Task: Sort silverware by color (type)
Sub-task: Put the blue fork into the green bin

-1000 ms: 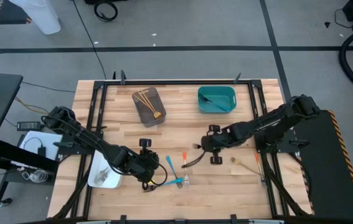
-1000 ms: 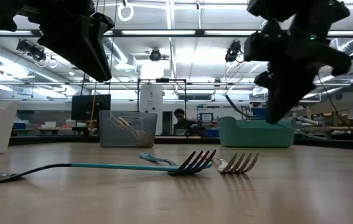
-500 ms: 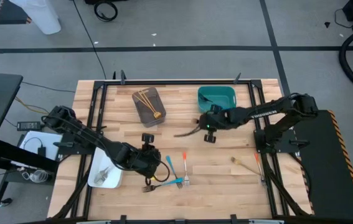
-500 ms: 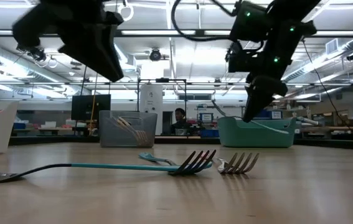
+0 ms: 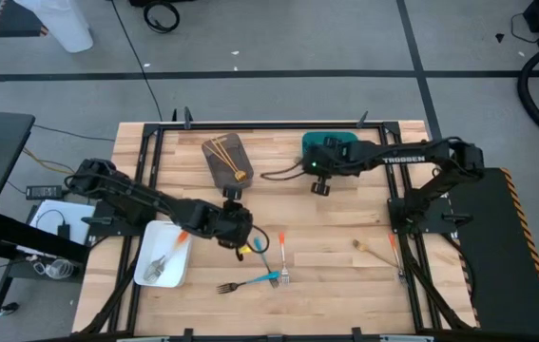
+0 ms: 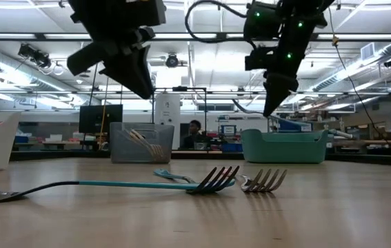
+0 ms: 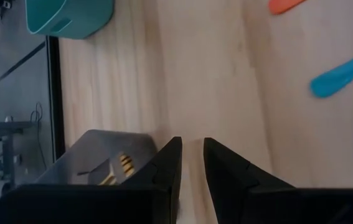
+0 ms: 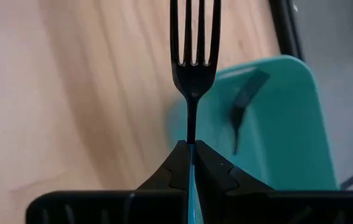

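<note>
Even overhead light, sharp from above, soft and backlit down low

The high view is evenly bright, with only faint shadows on the wooden table (image 5: 345, 228). In the low view, ceiling strip lights (image 6: 202, 36) glare behind the arms, leaving them as dark silhouettes; the nearest table surface is out of focus. In the right wrist view the dark fork (image 8: 193, 43) is crisp while the teal tray (image 8: 269, 118) behind it blurs. The left wrist view shows soft wood grain and blurred near fingers (image 7: 164, 171).

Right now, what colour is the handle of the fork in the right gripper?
Blue; the fork has dark tines, and the blue shows between the right gripper's fingers. Clearest in the right wrist view.
</note>
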`<state>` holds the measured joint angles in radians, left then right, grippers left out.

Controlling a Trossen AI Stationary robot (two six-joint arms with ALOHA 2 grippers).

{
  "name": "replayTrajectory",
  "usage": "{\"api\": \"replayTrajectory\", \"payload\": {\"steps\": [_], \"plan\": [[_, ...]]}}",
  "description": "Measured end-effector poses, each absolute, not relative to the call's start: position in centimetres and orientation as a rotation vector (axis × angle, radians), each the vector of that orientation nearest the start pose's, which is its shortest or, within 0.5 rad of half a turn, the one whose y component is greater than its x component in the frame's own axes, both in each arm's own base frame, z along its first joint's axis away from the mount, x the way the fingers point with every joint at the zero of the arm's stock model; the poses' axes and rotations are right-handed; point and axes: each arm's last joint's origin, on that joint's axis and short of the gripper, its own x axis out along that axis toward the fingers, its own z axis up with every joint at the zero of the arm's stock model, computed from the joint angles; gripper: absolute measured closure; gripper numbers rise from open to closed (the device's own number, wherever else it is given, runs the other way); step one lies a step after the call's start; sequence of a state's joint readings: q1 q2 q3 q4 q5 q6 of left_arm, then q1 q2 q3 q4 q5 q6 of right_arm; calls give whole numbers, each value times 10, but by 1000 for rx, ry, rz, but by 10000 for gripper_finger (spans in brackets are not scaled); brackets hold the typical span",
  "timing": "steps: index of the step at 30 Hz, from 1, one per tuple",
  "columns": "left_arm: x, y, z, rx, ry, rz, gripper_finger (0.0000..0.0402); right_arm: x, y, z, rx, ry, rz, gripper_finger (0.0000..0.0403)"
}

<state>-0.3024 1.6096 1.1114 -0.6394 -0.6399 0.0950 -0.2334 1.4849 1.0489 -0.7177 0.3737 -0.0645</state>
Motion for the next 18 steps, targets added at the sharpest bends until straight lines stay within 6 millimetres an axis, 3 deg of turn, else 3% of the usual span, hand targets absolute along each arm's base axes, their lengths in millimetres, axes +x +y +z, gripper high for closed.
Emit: {"api": "replayTrajectory", "payload": {"steps": [14, 18], "plan": [[309, -39, 220, 554, 1090, 353, 327, 256, -131, 232, -106, 1196, -548, 384], [310, -34, 220, 531, 1094, 368, 327, 249, -142, 223, -60, 1171, -507, 384]]}}
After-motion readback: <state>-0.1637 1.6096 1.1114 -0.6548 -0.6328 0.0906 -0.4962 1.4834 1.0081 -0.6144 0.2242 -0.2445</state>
